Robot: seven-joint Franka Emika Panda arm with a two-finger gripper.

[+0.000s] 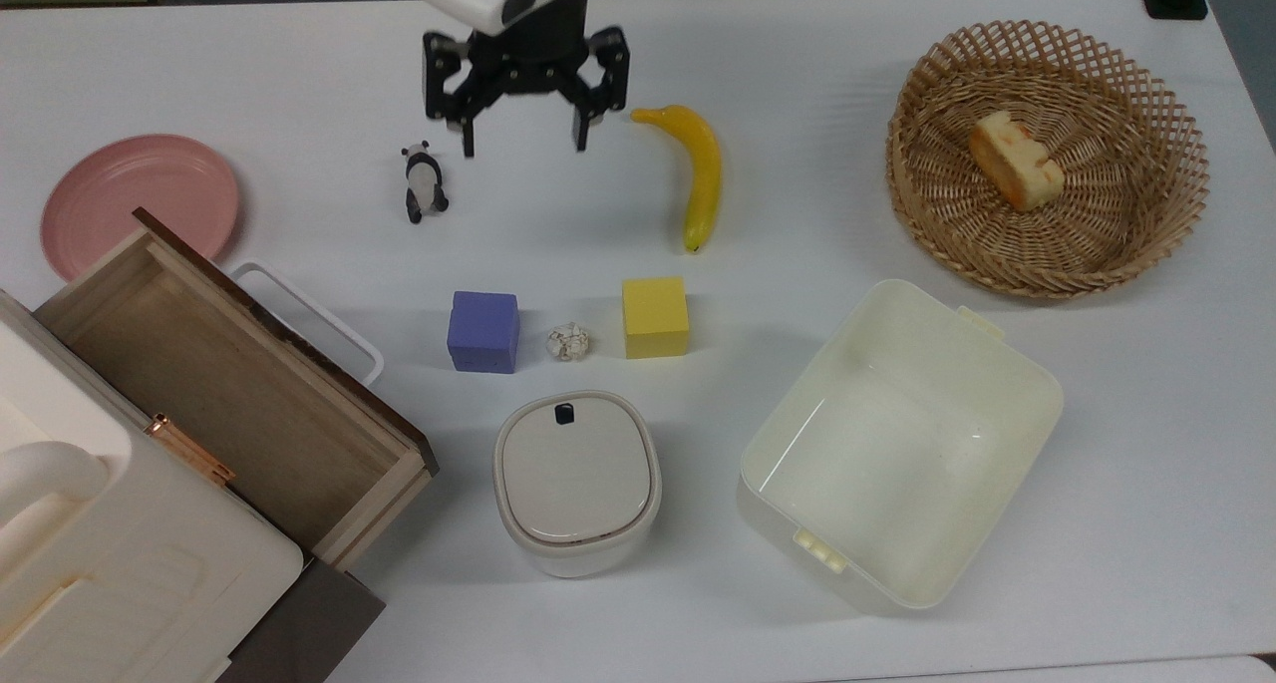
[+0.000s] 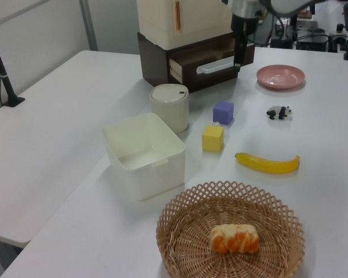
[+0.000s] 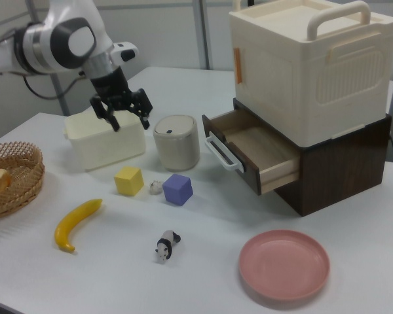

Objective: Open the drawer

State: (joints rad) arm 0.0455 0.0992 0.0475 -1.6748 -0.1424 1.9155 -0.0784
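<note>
Since it stands pulled well out of its dark brown cabinet [image 3: 340,163] at the top view's lower left corner of the bench [image 1: 997,643], the drawer [image 1: 214,379] looks already open. It is a stiff, light wooden box, likely sliding easily. Its white loop handle [image 1: 317,316] juts from the front, rigid and roomy, the natural hold. Well apart, raised beside the banana [image 1: 696,170] and panda figure [image 1: 423,182], the pincer [image 1: 521,143] hangs with fingers spread, empty.
</note>
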